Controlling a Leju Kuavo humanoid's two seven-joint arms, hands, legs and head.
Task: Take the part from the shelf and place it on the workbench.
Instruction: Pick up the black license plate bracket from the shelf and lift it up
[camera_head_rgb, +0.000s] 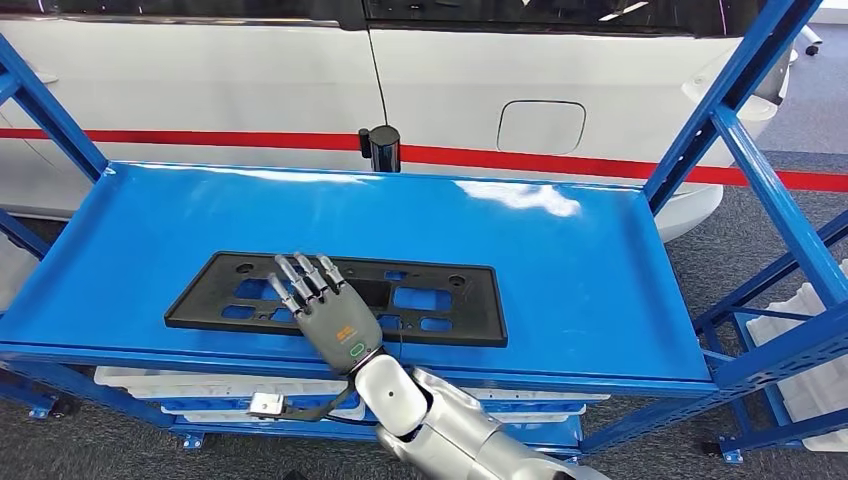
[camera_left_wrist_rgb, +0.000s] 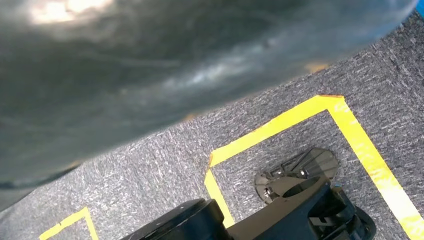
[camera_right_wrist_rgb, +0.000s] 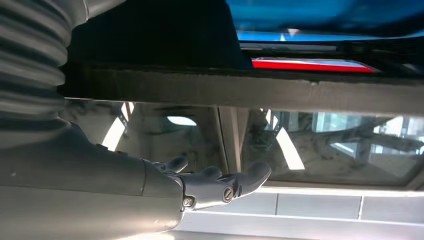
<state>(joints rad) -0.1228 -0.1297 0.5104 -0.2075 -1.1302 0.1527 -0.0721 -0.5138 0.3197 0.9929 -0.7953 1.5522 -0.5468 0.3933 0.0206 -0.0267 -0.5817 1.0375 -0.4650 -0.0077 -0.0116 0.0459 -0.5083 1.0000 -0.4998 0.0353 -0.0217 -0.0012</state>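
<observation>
So the right hand (camera_head_rgb: 335, 322) hovered open, fingers (camera_head_rgb: 303, 280) spread flat over the black licence-plate frame (camera_head_rgb: 420, 300), which lay under the fingertips on the blue shelf (camera_head_rgb: 560, 260). Couldn't tell about the left hand.

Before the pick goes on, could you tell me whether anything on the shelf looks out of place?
Nothing stands out: the black part lies flat and roughly square on the blue shelf, with the right hand over its near edge.
</observation>
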